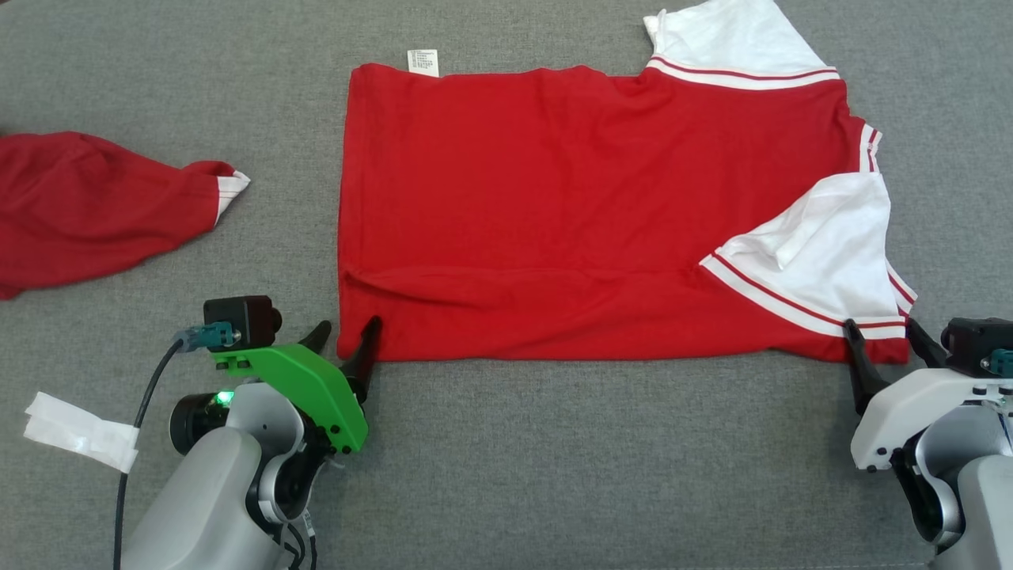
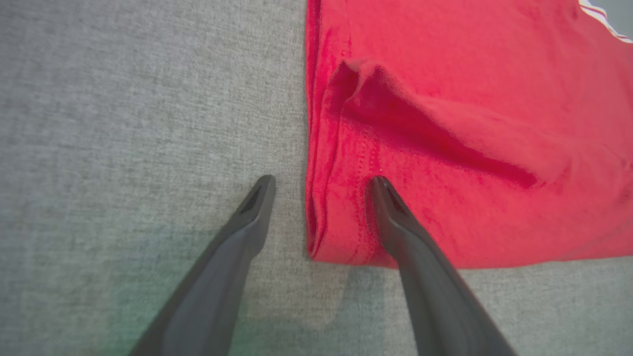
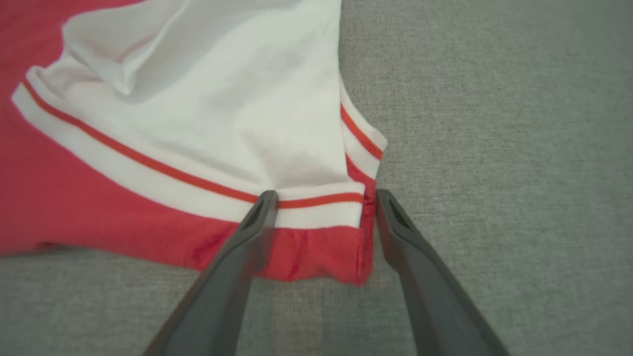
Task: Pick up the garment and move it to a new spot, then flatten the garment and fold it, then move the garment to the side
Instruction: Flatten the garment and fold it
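The garment [image 1: 570, 214] is a red shirt with white, red-striped sleeves, lying flat on the grey cloth surface. My left gripper [image 1: 345, 334] stands open astride its near left corner [image 2: 336, 232]: one finger rests on the red cloth, the other on the grey surface beside it. My right gripper [image 1: 878, 332] is open around the near right corner [image 3: 321, 232], where the white sleeve band meets the red hem. In the right wrist view my right gripper [image 3: 324, 198] has the corner between its fingers, close against it on the right.
A second red garment [image 1: 87, 206] with a white cuff lies crumpled at the far left. A strip of white tape [image 1: 79, 431] sits on the surface by the left arm's cable. Grey surface runs in front of the shirt's near edge.
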